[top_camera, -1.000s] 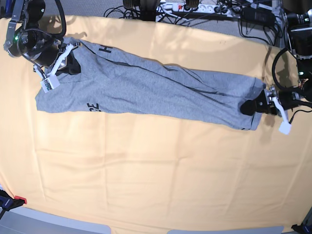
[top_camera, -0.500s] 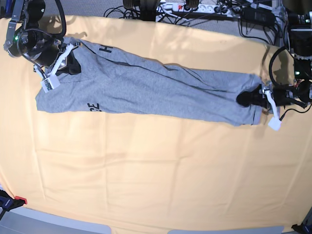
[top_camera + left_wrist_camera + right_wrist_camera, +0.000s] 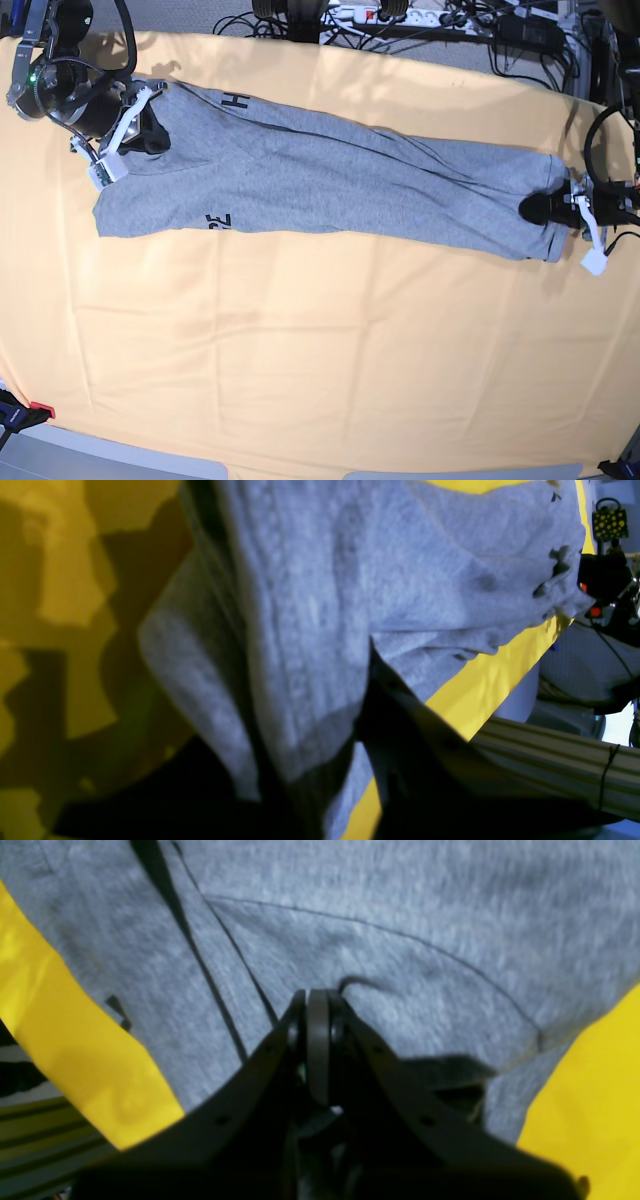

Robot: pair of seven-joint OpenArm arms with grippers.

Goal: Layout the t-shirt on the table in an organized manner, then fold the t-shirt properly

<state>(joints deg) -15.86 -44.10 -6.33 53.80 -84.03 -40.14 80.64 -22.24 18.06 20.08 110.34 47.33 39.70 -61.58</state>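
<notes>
The grey t-shirt [image 3: 330, 180] lies stretched in a long, narrow band across the far half of the table [image 3: 320, 360], with black lettering showing near its left end. My right gripper [image 3: 150, 135] is at that left end. In the right wrist view its fingers [image 3: 316, 995] are pressed together, pinching a small ridge of the grey cloth [image 3: 400, 915]. My left gripper [image 3: 545, 208] holds the opposite end at the right. In the left wrist view bunched fabric [image 3: 310, 605] hangs against a dark finger [image 3: 410, 750], so it is shut on the t-shirt.
Cables and a power strip [image 3: 400, 15] run along the table's far edge. The right arm's dark body [image 3: 60, 85] stands over the far left corner. A small red and black object [image 3: 20, 412] sits at the near left edge. A ribbed metal rail [image 3: 550, 770] lies beyond the table edge.
My left gripper closed on the shirt's right end and drew it rightward. The whole shirt slid right and pulled straighter. The right gripper shifted slightly with it, still shut.
</notes>
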